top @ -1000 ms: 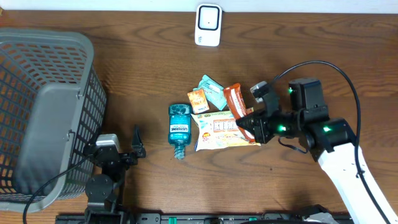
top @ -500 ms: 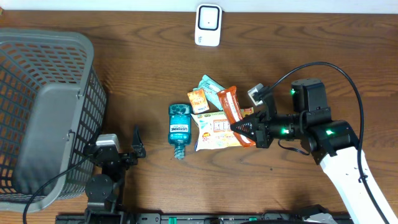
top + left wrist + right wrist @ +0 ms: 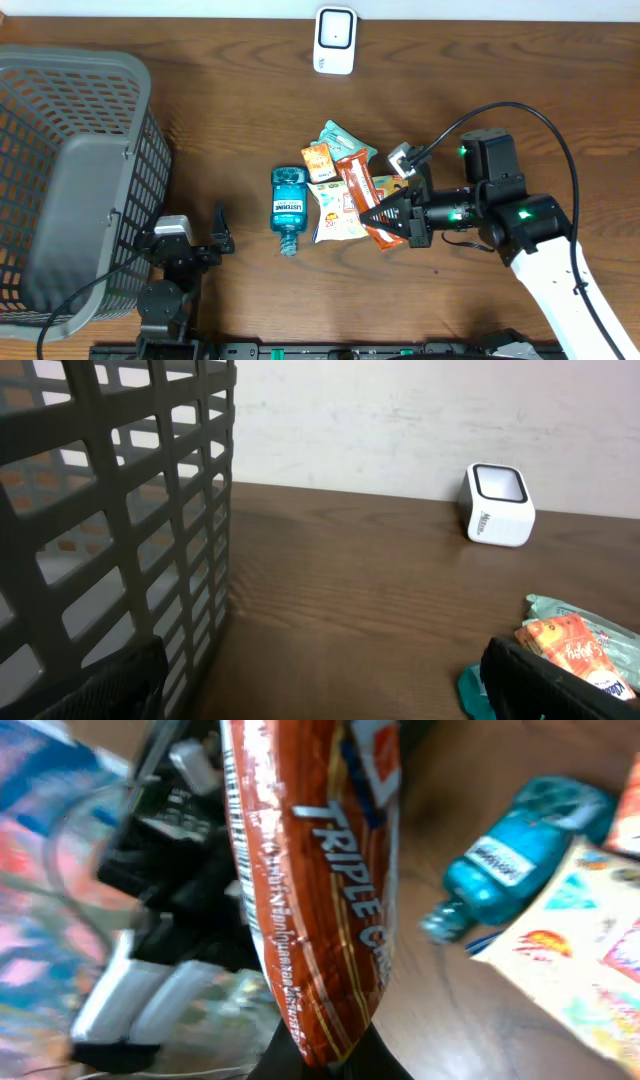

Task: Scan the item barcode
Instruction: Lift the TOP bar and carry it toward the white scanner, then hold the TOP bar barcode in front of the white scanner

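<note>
right gripper [image 3: 383, 222] clamped shut on one end of the bar [image 3: 356, 186], lifted over the pile [image 3: 335, 218], left gripper [image 3: 221, 228] idle, wide open, empty; I'd carry the bar to the scanner [image 3: 334, 40], barcode face toward its window, slow and flat.

Item count:
- One grey plastic lattice basket [image 3: 150, 160].
- One white box-shaped scanner [image 3: 334, 41] with a dark window.
- One teal clear-plastic mouthwash bottle [image 3: 288, 208].
- One long brown-and-orange foil-wrapped snack bar [image 3: 357, 187].
- One small orange packet [image 3: 318, 160].
- One pale green flat packet [image 3: 341, 140].
- One large white-and-yellow printed pouch [image 3: 335, 213].

Flat wrapped goods: four. All items: seven.
</note>
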Robot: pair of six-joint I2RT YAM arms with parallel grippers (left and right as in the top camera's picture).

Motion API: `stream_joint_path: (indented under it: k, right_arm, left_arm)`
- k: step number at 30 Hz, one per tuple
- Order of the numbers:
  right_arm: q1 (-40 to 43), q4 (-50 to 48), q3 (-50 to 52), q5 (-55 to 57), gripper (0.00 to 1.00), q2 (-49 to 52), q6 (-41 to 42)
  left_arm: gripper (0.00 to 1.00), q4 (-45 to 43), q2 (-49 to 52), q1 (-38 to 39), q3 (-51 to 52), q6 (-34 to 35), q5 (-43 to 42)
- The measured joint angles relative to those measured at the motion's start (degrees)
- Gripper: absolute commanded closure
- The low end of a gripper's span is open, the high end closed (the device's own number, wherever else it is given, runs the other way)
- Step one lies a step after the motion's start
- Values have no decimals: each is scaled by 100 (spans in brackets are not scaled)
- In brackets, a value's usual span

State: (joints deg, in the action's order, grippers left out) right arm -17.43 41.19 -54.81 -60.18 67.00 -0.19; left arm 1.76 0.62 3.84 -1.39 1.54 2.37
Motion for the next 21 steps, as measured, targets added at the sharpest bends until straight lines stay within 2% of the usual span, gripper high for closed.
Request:
stream_joint_path:
  k: [5, 9, 12, 16, 21]
  right_arm:
    - [-369, -365, 2, 802, 99, 26, -319]
    - [-654, -1113, 2, 2076, 98, 232, -391]
    - [-811, -1867, 2, 3652, 99, 680, -199]
    - [-833, -2841, 2, 5182, 99, 1408, -85]
    - [-833, -4247, 0, 6435, 99, 2308, -203]
  left_arm:
    - [0, 0, 0, 0, 0, 0, 0]
    - [0, 0, 0, 0, 0, 0, 0]
    - [0, 0, 0, 0, 0, 0, 2]
    - [0, 0, 2, 0, 0, 0, 13]
    - [0, 0, 0, 0, 0, 0, 17]
